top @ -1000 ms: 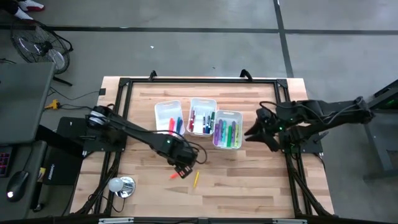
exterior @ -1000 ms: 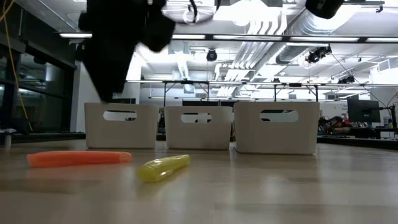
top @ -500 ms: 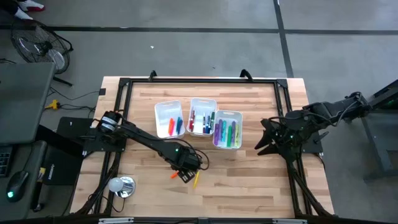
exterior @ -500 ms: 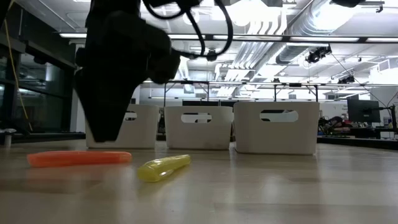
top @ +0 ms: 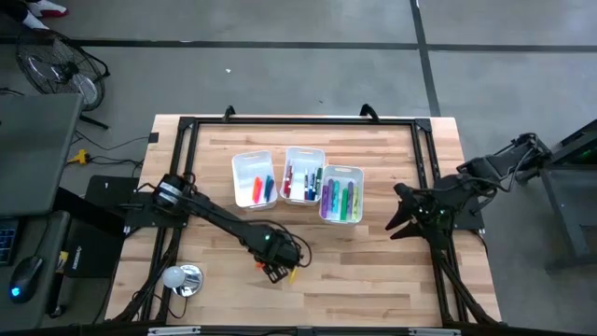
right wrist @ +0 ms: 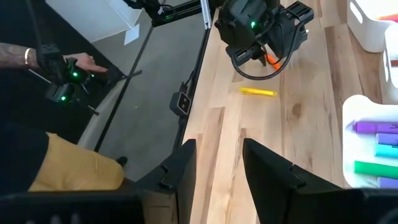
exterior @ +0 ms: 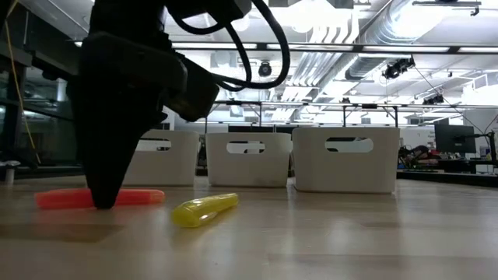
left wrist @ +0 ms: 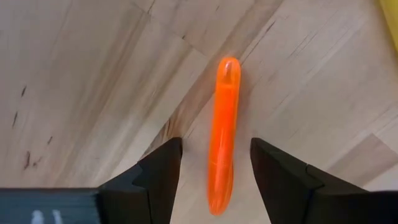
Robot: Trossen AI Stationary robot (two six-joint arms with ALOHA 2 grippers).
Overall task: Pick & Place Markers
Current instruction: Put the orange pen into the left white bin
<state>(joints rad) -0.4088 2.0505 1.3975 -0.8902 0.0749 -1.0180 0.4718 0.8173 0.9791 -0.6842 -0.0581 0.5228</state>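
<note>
The left gripper (left wrist: 214,168) stands released, its fingers straddling the orange marker (left wrist: 224,134), whose long axis runs along the gap between them, near the worktop's front edge. A yellow marker (top: 294,272) lies just beside. The right gripper (top: 399,217), parted and empty, waits near the right edge.

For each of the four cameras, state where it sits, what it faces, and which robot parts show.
High: overhead, straight down; both arms, three bins.
Low: tabletop height, level; left hand over the orange marker.
Left wrist: looks down on the orange marker between its open fingers.
Right wrist: faces across the table; open right hand.
All show the orange marker.
</note>
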